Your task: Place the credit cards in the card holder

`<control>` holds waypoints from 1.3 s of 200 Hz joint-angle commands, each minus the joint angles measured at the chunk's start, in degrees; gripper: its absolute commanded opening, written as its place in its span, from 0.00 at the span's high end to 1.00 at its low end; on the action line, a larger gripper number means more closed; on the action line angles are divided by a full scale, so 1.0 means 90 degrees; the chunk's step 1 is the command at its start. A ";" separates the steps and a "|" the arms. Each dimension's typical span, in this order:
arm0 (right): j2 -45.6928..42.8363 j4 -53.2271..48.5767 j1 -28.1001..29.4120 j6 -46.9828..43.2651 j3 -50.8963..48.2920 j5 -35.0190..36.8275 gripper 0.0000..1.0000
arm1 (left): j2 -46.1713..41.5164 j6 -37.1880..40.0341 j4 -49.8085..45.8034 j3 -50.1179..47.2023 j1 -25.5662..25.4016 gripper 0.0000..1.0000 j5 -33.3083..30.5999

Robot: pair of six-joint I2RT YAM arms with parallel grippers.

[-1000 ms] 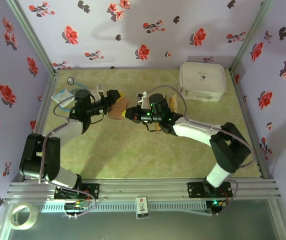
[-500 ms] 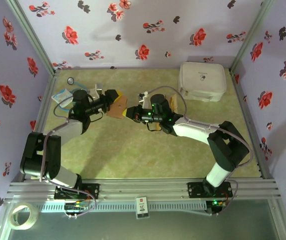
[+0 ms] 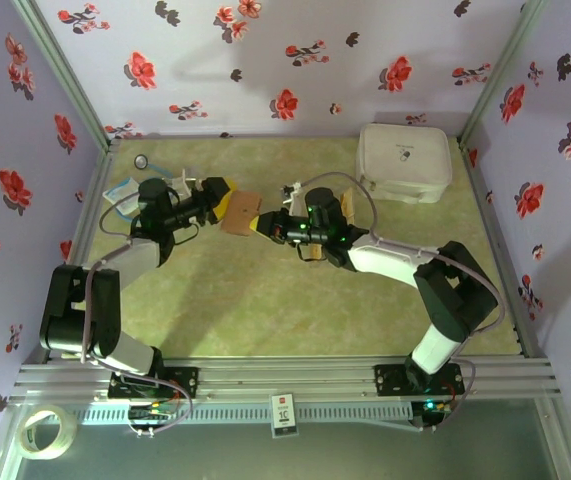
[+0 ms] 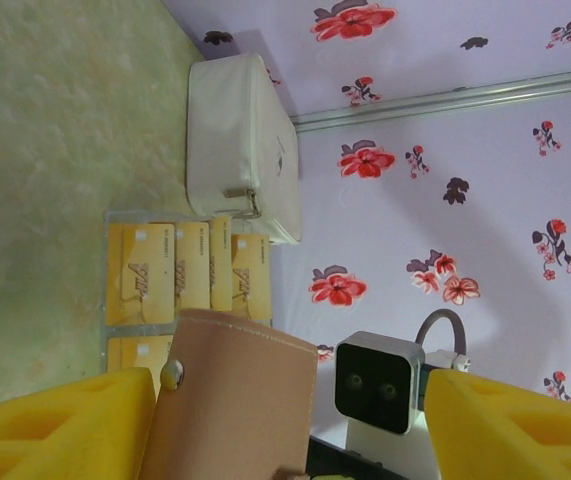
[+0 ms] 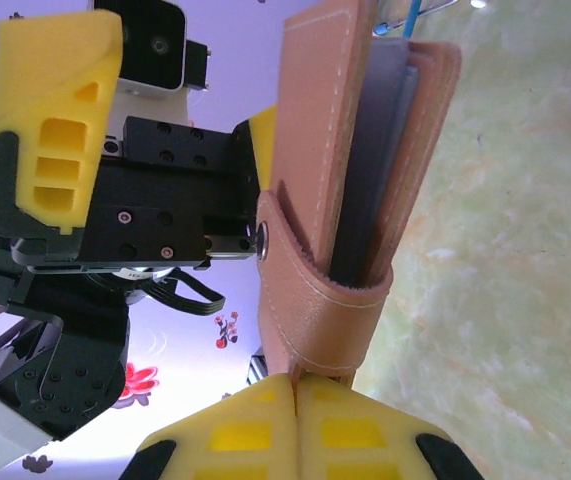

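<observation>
While clamping the card holder (image 5: pixel 315 180) in the closed right gripper (image 5: pixel 295 400), offered to the wide-spread left gripper (image 4: pixel 285 385), presumably for opening.

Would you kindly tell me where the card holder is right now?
In the top view, the card holder is held over the table, pinched by the right gripper beside the open left gripper, left of the white zippered case.

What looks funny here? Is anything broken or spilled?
Nothing is broken or spilled. The odd bit is the brown wallet: it is held up in the air, pinched at one end by the right gripper, between the wide-open fingers of the left gripper. The orange cards lie overlapping in a clear tray.
</observation>
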 commanded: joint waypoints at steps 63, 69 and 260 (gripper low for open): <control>0.0262 0.0248 -0.0040 0.0127 -0.0034 -0.0154 1.00 | 0.0120 0.0240 -0.0049 0.0024 0.0030 0.37 0.0321; 0.0296 0.0275 -0.0038 0.0141 -0.0018 -0.0174 1.00 | 0.0126 0.0246 -0.0049 0.0019 0.0035 0.37 0.0334; 0.0546 0.0504 -0.0028 0.0337 0.0108 -0.0233 1.00 | 0.0483 0.0494 -0.0126 0.0048 -0.0091 0.73 0.0444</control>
